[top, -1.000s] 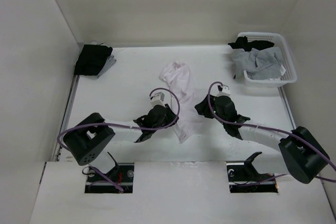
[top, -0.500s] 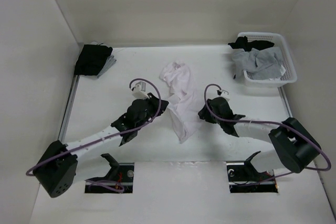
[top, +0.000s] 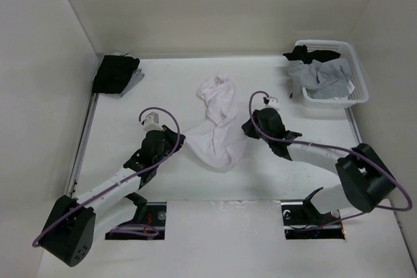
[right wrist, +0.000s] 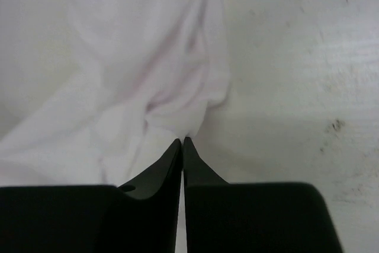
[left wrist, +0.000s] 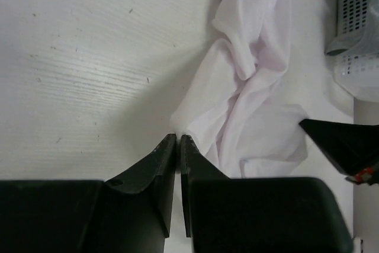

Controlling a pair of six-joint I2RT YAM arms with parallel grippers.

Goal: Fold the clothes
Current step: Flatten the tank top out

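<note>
Crumpled white T-shirt (top: 218, 131) on tabletop (top: 130, 105), bunched far, spread wider near; left gripper (left wrist: 178, 138) and right gripper (right wrist: 182, 141) jaws closed, the left pinching its edge.

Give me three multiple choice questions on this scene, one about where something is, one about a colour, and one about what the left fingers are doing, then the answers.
1. Where does the basket stand?
A. far right corner
B. far left corner
C. middle of the near edge

2. What colour is the shirt?
A. black
B. grey
C. white

3. How do the left fingers stand?
A. wide open over bare wood
B. shut on the shirt's edge
C. out of view

Answers: 1 A, the top view shows it at the far right. 2 C, it is white in every view. 3 B, the left wrist view shows them pinched together with the shirt's corner at their tips.
</note>
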